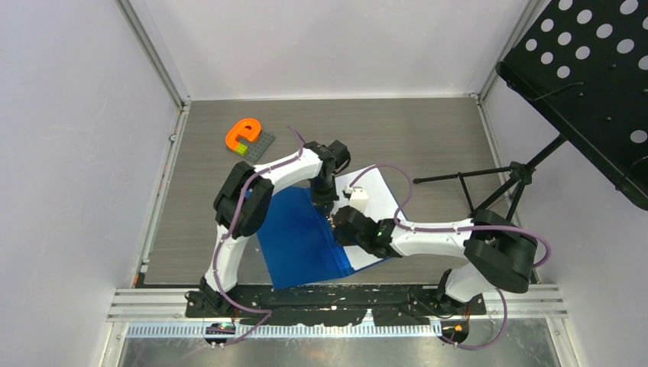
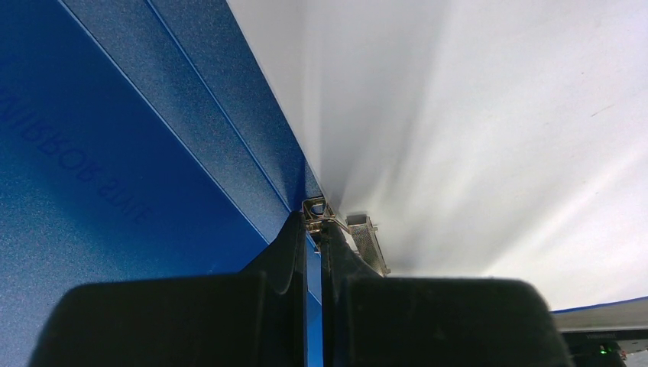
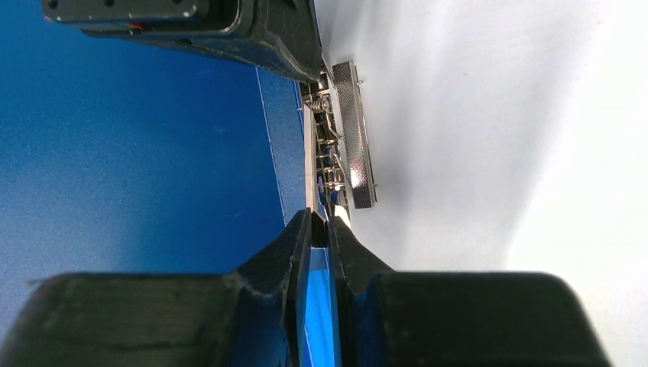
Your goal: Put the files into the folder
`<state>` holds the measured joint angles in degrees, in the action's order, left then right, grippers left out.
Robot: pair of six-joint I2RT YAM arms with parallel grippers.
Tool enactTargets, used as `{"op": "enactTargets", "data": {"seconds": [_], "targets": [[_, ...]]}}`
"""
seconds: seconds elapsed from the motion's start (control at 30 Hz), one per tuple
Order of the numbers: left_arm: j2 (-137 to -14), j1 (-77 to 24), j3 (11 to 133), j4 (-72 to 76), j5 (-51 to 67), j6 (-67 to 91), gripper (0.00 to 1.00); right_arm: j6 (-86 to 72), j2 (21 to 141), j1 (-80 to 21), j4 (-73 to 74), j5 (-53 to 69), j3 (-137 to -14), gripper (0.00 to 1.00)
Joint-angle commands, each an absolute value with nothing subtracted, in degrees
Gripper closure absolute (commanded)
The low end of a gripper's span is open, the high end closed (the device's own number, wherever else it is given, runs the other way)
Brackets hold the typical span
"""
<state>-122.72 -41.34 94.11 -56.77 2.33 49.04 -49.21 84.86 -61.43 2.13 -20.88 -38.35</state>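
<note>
The folder [image 1: 302, 237] lies open near the front of the table [image 1: 428, 138]. Its left leaf is bare blue. The files [image 2: 474, 115] rest on the right leaf with their inner edge run up against the spine, and in the top view a white corner pokes out past the folder's far edge. Both arms meet over that spine. The left hand [image 2: 315, 229] is clenched on the far end of the metal clip [image 3: 353, 130], and the right hand [image 3: 321, 225] is pinched on its near end, fingers almost together on the thin upright strip. The step appears to be working the clip so that its bar pins the sheets. Whether the bar already presses on the paper or stands just above it cannot be told. To do this well, the two hands should move as one along the spine line, without twisting. The sheets should sit flush under the bar before the spring is eased down, because a snap could skew or crease them. Around this, pale walls close in the grey wood-grain table. A black perforated panel [image 1: 588, 84] on a tripod leans in from the right. Well apart at the far left, an orange block [image 1: 243, 134] sits on a small grey plate [image 1: 258, 144].
</note>
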Motion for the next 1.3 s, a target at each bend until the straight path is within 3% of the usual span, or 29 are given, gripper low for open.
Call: {"op": "enactTargets", "data": {"seconds": [0.0, 0.57, 1.27], "targets": [[-125.08, -39.86, 94.61, -55.97, -3.02, 47.9, 1.0, -47.79, 84.29, -62.45, 15.43, -19.64, -35.9, 0.82], [-125.43, -39.81, 95.22, -56.43, -2.97, 47.38, 1.0, -50.22, 87.73, -61.45, 17.08, -20.11, -37.15, 0.95], [-125.77, -39.66, 94.57, -56.0, -3.17, 46.87, 1.0, -55.68, 93.33, -60.51, 18.24, -24.28, -34.19, 0.95]]}}
